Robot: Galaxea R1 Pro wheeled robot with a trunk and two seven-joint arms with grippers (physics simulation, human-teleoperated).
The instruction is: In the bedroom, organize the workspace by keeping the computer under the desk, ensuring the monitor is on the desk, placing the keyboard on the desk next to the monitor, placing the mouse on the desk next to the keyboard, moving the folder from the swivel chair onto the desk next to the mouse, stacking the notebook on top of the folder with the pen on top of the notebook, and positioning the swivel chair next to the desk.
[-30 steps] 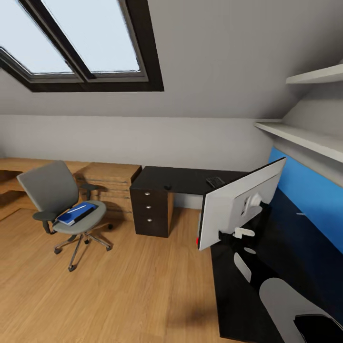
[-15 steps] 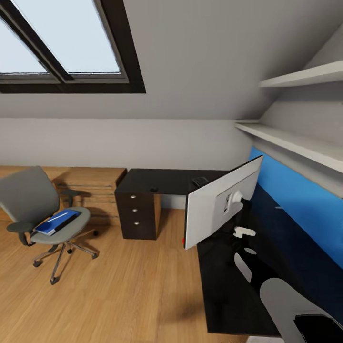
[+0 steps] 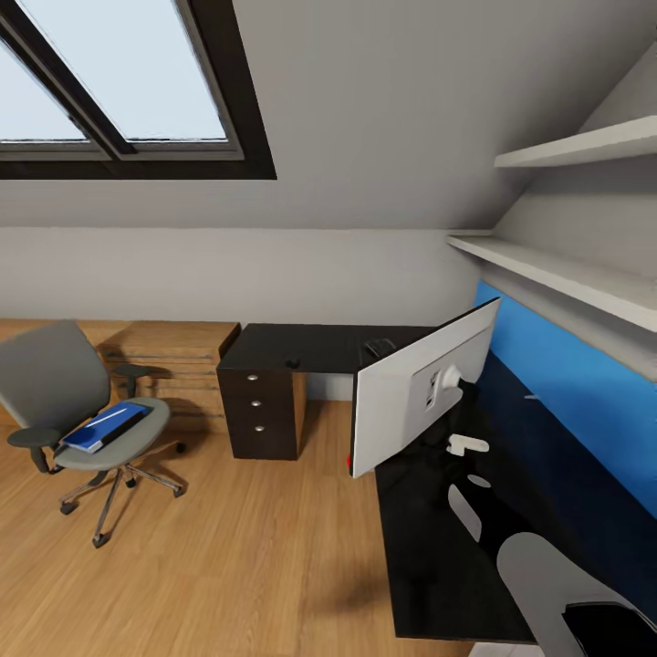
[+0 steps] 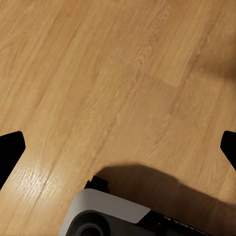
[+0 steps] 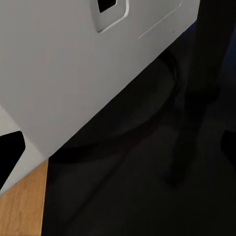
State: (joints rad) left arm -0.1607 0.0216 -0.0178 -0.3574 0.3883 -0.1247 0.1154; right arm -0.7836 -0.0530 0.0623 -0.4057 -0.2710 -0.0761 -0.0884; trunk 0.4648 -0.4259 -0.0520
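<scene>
We find no readable text, label, brand, number or sign in any view. Pale back of monitor (image 3: 422, 392) carries no legible marking. Blue folder (image 3: 102, 427) on swivel chair (image 3: 64, 401), at 9 o'clock in head view, shows no lettering. Faint pale marks on dark robot part at floor (image 4: 98, 73) in left wrist view too blurred for us to read.

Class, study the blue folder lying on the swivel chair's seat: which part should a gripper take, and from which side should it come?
Probably the folder's front edge, near the seat's open front rim, approached low from the front of the swivel chair. It lies flat, so the jaws must pinch its thin edge; the backrest and armrests close off the other sides.
</scene>
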